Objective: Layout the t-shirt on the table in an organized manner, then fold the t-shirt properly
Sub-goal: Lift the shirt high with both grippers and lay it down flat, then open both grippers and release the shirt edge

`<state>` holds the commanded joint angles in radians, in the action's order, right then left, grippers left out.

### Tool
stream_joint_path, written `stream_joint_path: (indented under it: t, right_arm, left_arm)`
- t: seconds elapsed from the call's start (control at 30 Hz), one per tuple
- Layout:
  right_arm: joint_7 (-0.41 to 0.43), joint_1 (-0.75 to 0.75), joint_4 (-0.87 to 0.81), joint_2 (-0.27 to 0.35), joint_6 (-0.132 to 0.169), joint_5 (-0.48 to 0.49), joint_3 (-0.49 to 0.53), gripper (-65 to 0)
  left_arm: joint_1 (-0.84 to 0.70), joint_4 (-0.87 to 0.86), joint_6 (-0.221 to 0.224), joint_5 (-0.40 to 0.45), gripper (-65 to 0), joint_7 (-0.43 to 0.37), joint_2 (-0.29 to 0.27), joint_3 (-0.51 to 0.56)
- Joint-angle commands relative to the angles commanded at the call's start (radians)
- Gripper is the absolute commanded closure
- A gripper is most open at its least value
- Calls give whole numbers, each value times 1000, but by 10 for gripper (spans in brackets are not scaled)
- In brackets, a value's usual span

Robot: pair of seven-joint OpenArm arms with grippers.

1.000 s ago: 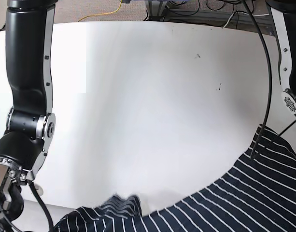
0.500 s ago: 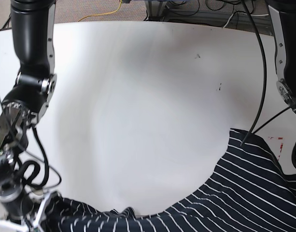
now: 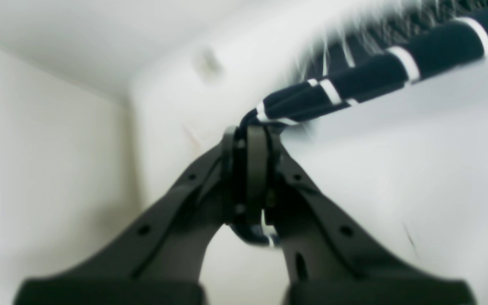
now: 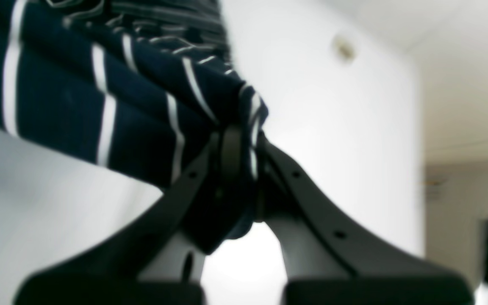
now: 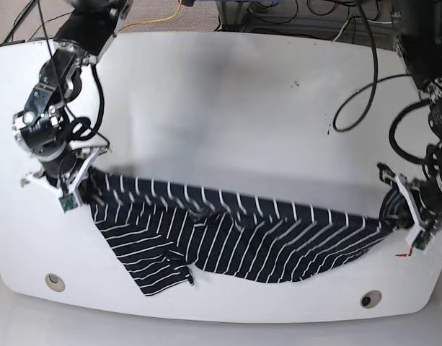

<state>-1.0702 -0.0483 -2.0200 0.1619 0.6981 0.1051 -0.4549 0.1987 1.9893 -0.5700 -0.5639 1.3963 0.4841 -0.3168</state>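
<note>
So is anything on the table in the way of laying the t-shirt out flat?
Nothing visible. The t-shirt hangs stretched between the right claw and left claw, both shut on it, and the white table shows only bare surface beyond and under it.

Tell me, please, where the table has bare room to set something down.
The table is bare behind the t-shirt, from the stretched cloth to the far edge. The middle is crowded: the shirt spans it between the right pincer and left pincer.
</note>
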Motion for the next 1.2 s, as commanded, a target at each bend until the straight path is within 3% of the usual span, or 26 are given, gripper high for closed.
stream_joint_path:
  t: [0.33, 0.5, 1.0, 1.1, 1.2]
  right_arm:
    - [141, 282, 15, -95, 0, -5, -2, 0]
    - [147, 370, 15, -104, 0, 2, -2, 0]
    - [147, 489, 15, -104, 0, -6, -2, -2]
    - [147, 502, 15, -104, 0, -6, -2, -25]
    - [146, 506, 15, -106, 0, -6, -2, -130]
  left_arm:
    - [-350, -3, 0, 6, -6, 0, -29, -49]
    - [-470, -5, 2, 8, -6, -58, -20, -48]
    - [-543, -8, 2, 9, -10, -101, 87, -44]
    - [-540, -8, 2, 9, -11, -101, 95, -44]
    - [-539, -8, 2, 9, -11, -101, 98, -44]
